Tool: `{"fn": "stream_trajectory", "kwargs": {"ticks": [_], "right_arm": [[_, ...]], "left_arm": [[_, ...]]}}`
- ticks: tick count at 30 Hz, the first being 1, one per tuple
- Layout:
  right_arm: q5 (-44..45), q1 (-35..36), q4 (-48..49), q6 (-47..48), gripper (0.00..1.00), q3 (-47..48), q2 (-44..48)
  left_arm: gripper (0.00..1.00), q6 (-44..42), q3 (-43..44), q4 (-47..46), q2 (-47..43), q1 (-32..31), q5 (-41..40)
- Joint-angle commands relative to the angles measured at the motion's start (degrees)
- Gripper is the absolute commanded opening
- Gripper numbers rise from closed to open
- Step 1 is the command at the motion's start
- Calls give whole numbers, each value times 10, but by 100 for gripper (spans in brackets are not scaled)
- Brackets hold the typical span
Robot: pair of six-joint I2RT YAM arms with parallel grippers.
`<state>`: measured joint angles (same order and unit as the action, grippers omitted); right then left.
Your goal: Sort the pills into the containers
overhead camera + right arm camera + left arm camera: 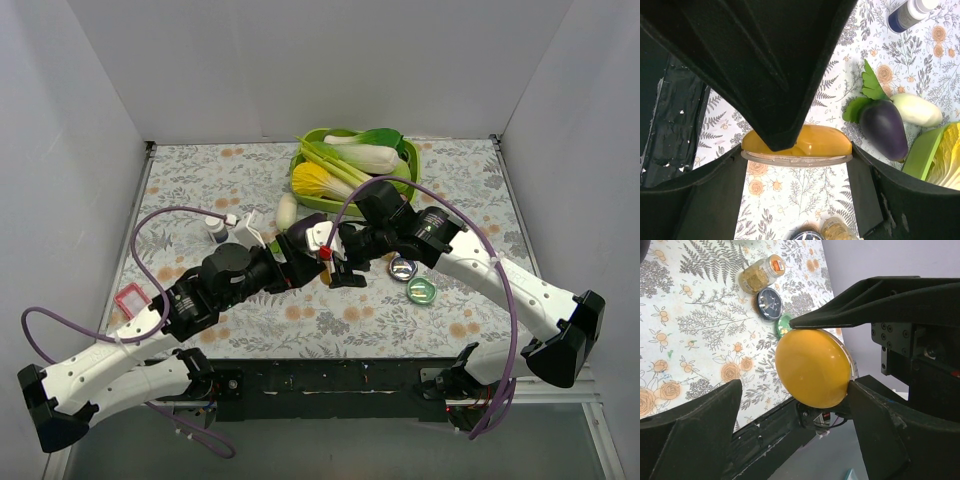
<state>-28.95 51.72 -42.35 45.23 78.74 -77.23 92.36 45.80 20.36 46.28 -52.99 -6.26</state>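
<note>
A: Nearest the arm bases, right of centre on the floral table (190,180): green dish (421,290). Just beyond it, nearly touching: dark blue dish (403,267). Any pills inside?

B: Cannot tell from any view. Just beside the blue one: small amber jar (760,274), orange cap.

A: And the orange dish (812,367)?

B: Up off the cloth, about mid-table, between both grippers. Pinched across its rim by the right gripper (797,156), a finger pressed to each side, jaws closed on it at full dish width.

A: Left gripper (795,385)?

B: Jaws spread wide around the same dish. One finger against its edge, the other well clear of it (so not clamped from this side). In the right wrist view, one left finger lying across the top of the dish.

A: Farther back?

B: Purple eggplant (885,127), with a pale white vegetable (917,110) just beside it. Off to the left: small white-capped bottle (216,232). At the far edge: lime-green tray (410,158), heaped with leafy vegetables.
</note>
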Motion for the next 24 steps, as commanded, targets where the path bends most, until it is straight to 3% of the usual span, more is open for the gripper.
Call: {"fn": "stream_trajectory", "kwargs": {"ticks": [1,24], "right_arm": [[-15,-2,7,1,8,10,8],[-30,-15,13,-7,7,2,18]], "left_arm": [[85,-11,-4,78,-13,3,-53],[86,24,-57,122,-32,9,-76]]}}
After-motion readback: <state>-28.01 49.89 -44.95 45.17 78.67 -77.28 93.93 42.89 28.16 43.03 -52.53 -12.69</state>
